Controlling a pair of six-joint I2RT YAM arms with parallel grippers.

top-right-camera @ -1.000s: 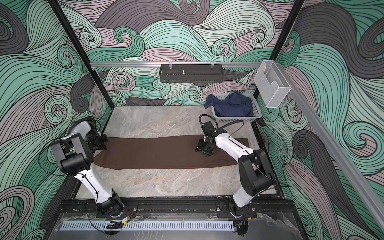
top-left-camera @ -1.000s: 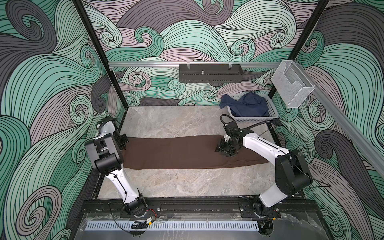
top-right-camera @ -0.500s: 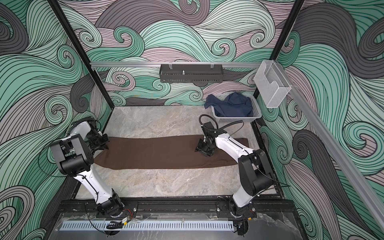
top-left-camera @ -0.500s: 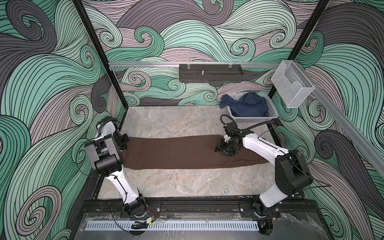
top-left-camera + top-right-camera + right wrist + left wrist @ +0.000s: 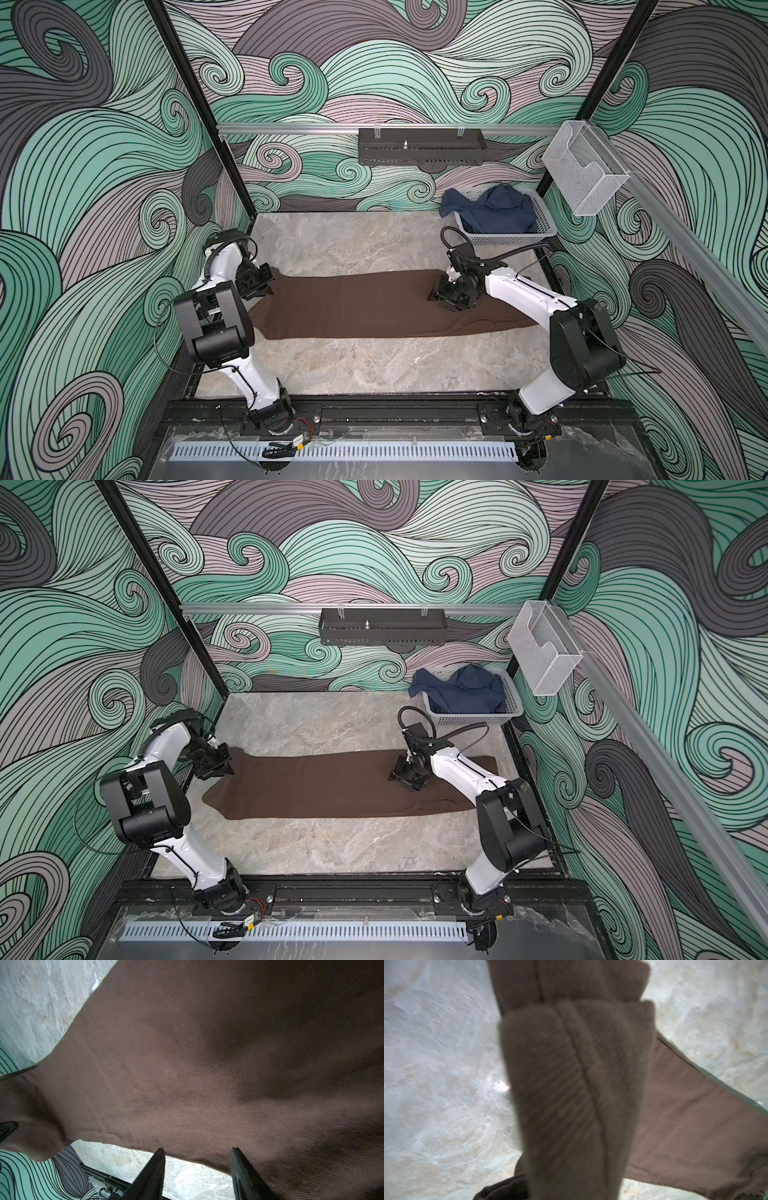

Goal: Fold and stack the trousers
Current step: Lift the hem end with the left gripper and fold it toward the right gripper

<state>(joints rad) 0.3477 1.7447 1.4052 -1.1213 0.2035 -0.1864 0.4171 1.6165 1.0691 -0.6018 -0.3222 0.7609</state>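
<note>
Trousers (image 5: pixel 365 307) lie stretched along the table (image 5: pixel 353 365), left edge to right. The left gripper (image 5: pixel 267 288) pinches their far-left corner; the right gripper (image 5: pixel 441 297) sits above the right end, jaws spread. That small pinch could slip, skewing the fold.

The trousers (image 5: pixel 353 305) lie across the table (image 5: pixel 353 365); basket (image 5: pixel 505 240) (garment (image 5: pixel 498 208) inside) behind their right end
</note>
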